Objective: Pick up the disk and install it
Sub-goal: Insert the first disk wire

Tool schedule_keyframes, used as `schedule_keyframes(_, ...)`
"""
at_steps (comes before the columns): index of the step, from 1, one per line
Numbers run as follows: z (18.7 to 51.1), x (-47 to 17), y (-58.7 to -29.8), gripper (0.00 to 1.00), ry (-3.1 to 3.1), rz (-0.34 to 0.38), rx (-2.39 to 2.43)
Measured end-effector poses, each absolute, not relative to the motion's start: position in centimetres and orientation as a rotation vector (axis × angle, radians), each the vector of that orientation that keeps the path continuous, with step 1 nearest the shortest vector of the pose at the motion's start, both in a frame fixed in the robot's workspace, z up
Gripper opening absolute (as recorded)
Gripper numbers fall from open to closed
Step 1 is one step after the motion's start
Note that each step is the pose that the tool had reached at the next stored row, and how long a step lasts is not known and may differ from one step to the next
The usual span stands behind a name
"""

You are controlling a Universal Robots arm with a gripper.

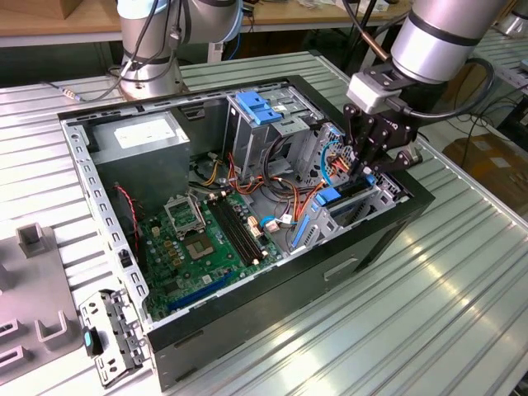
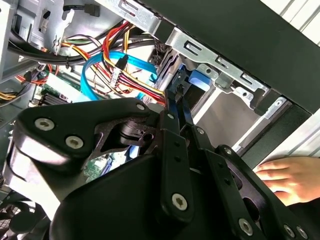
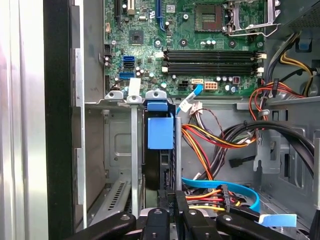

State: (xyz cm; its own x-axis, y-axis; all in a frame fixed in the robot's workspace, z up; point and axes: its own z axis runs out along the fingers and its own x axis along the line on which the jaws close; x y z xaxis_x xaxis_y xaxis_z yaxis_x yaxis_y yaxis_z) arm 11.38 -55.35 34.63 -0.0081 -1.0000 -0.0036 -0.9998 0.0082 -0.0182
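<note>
The disk (image 1: 340,196) stands on edge in the drive cage (image 1: 394,191) at the front corner of the open computer case, on the exterior view's right. Its blue carrier (image 3: 160,132) sits in a narrow slot between the cage's metal walls. My gripper (image 1: 363,169) reaches down into the case right above it. In both wrist views the black fingers (image 3: 155,220) lie close together on the disk's thin edge (image 2: 186,117), shut on it. The disk's label is hidden.
Red, yellow, orange and blue cables (image 3: 220,142) crowd next to the slot. The motherboard (image 1: 194,239), a grey power-supply box (image 1: 144,132) and a tall cage with a blue latch (image 1: 256,107) fill the case. A person's hand (image 2: 290,177) rests outside the case wall.
</note>
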Motion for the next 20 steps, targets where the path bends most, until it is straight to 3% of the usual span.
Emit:
schedule_keyframes(13, 33.9, 11.4, -55.4, 0.17, 2.223, -0.016, -2.198)
schedule_keyframes(16, 34.3, 11.4, -55.3, 0.18, 2.222, -0.018, -2.197)
schedule_keyframes(17, 34.6, 11.4, -55.3, 0.25, 2.223, -0.018, -2.197)
schedule_keyframes(20, 35.5, 11.4, -55.3, 0.25, 2.222, -0.019, -2.197)
